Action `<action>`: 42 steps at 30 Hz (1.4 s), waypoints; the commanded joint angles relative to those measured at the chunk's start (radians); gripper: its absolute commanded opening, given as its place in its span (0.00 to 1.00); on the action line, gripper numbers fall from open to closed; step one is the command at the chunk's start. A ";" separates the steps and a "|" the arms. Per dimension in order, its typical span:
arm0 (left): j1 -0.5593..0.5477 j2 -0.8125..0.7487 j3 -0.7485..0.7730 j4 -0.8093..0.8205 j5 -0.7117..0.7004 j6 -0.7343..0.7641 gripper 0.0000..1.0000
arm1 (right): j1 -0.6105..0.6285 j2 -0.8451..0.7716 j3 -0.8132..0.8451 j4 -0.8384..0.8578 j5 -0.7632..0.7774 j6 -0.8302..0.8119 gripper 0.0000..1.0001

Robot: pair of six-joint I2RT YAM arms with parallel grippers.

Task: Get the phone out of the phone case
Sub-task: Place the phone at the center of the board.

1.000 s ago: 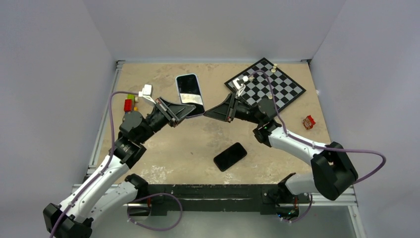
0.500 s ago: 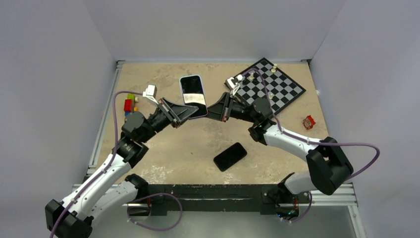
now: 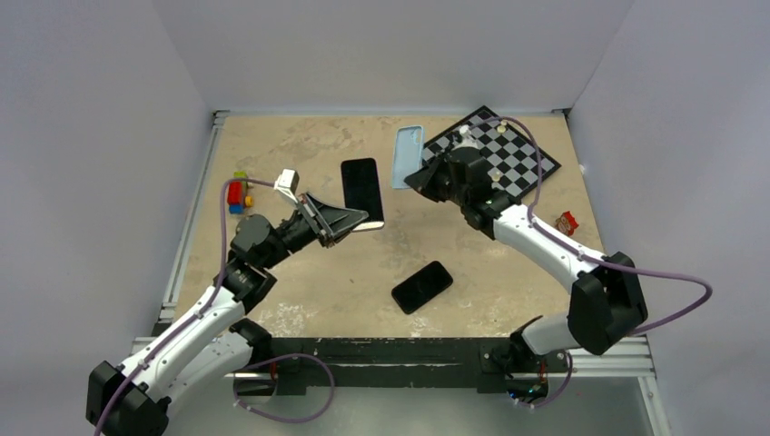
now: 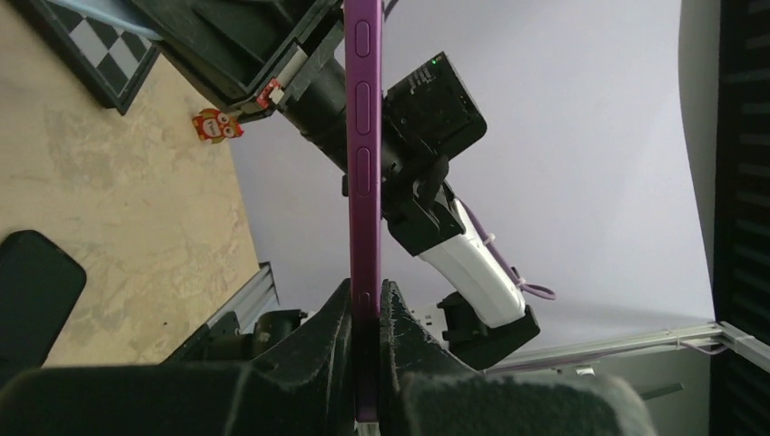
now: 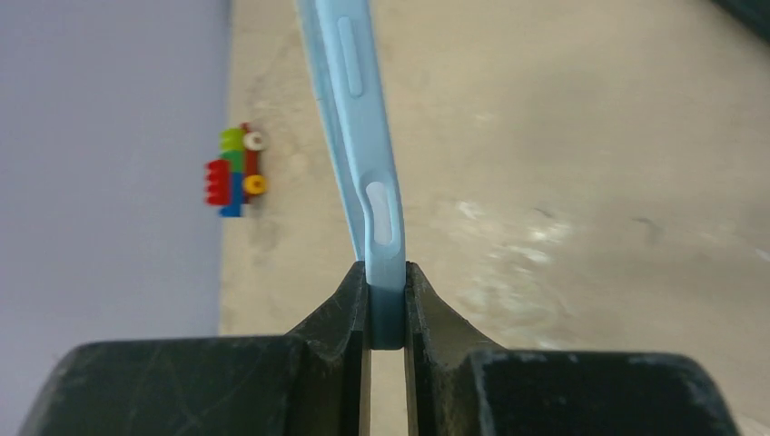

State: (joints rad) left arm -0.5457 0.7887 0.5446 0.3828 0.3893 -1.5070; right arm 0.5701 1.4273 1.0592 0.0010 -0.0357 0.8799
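From above, the left fingers (image 3: 348, 216) are clamped on the near end of the phone (image 3: 361, 182), which is held over the middle of the tabletop (image 3: 300, 272) with its dark screen facing up. Just to its right and apart from it, the right fingers (image 3: 420, 177) pinch the near end of the pale blue phone case (image 3: 409, 154), which sits beside the left corner of the chessboard (image 3: 513, 159). A second black phone (image 3: 422, 286) lies flat on the tabletop nearer the arm bases. A cluster of toy blocks (image 3: 238, 191) sits by the left edge, and a small red wrapper (image 3: 567, 222) by the right.

In the left wrist view, the phone (image 4: 363, 182) is seen edge-on, its purple rim and three side buttons rising upright from between the left fingers (image 4: 338, 318), which are pressed against both of its faces. The right arm (image 4: 472, 263) shows behind it. The second black phone (image 4: 32, 291) lies at lower left, with the red wrapper (image 4: 216, 125) and a corner of the chessboard (image 4: 109, 54) above it.

In the right wrist view, the phone case (image 5: 363, 163) is also seen edge-on. Its lower end is squeezed between the right fingers (image 5: 350, 300), and its thin blue rim curves slightly upward. The toy blocks (image 5: 234, 177) stand at the left, near the wall.
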 commanded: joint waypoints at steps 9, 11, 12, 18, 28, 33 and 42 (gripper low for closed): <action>0.076 0.027 -0.065 -0.095 -0.210 0.169 0.00 | -0.019 -0.416 -0.125 -0.254 0.201 -0.186 0.00; 0.079 0.061 -0.088 -0.067 -0.309 0.152 0.00 | -0.019 -0.473 -0.146 -0.268 0.209 -0.190 0.00; 0.079 0.078 -0.089 -0.070 -0.362 0.150 0.00 | -0.019 -0.495 -0.157 -0.276 0.214 -0.190 0.00; 0.087 0.227 -0.064 -0.021 -0.546 0.219 0.00 | -0.020 -0.568 -0.208 -0.318 0.198 -0.179 0.00; 0.312 0.981 0.334 0.448 0.158 0.150 0.00 | -0.021 -0.635 -0.263 -0.328 0.151 -0.168 0.00; 0.340 1.255 0.733 0.168 0.313 0.298 0.00 | -0.022 -0.655 -0.274 -0.313 0.114 -0.150 0.00; 0.340 1.422 1.046 -0.186 0.314 0.483 0.00 | -0.022 -0.694 -0.281 -0.330 0.145 -0.130 0.00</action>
State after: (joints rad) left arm -0.2058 2.1899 1.4948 0.2939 0.6540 -1.1248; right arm 0.5491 0.7563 0.7788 -0.3504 0.0879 0.7273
